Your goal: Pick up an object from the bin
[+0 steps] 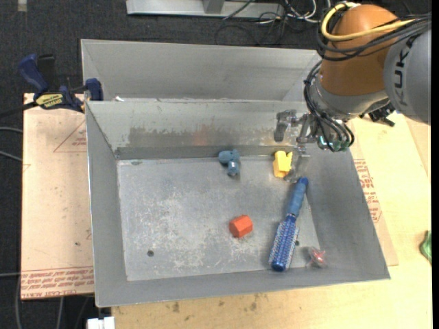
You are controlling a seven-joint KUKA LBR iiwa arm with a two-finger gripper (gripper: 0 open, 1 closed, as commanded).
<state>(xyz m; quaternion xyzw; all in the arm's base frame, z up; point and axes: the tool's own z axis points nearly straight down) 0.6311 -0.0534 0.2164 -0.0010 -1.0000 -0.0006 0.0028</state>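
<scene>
Yellow piece (282, 163), small and blocky, lies by the far wall of the bin (171, 211), right of middle. Claw (292, 137) hangs just above it, fingers spread, nothing between them (blue brush (287, 232) lies near, toward the front edge).

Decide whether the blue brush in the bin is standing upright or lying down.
Lying down. The blue brush rests full length on the bin floor, handle pointing toward the back wall.

We see a grey bin (171, 218) holding a blue brush (288, 226), an orange-red block (241, 227), a yellow piece (282, 164) and a dull blue fitting (230, 161).
</scene>
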